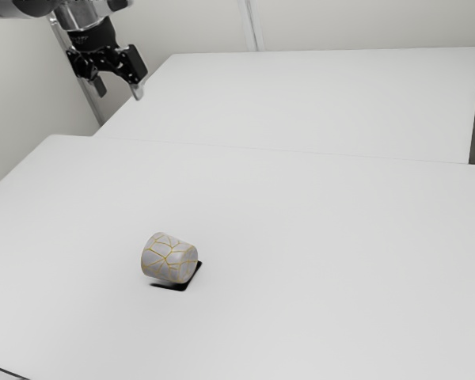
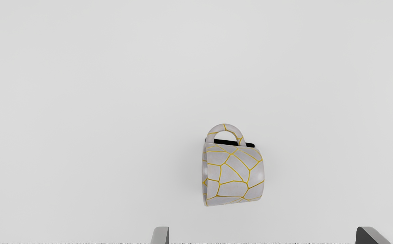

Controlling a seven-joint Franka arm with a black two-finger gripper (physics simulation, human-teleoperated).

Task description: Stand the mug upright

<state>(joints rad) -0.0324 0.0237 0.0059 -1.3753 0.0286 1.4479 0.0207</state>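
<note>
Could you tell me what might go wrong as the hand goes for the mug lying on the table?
The mug lies on its rounded side on the table, so an off-centre touch from the open hand might roll it. Its handle sticks out from the body, and a finger could catch there and twist the mug. The mouth faces sideways, so turning it the wrong way could leave it upside down.

Interior of the mug [image 2: 233,176] mostly hidden
</note>
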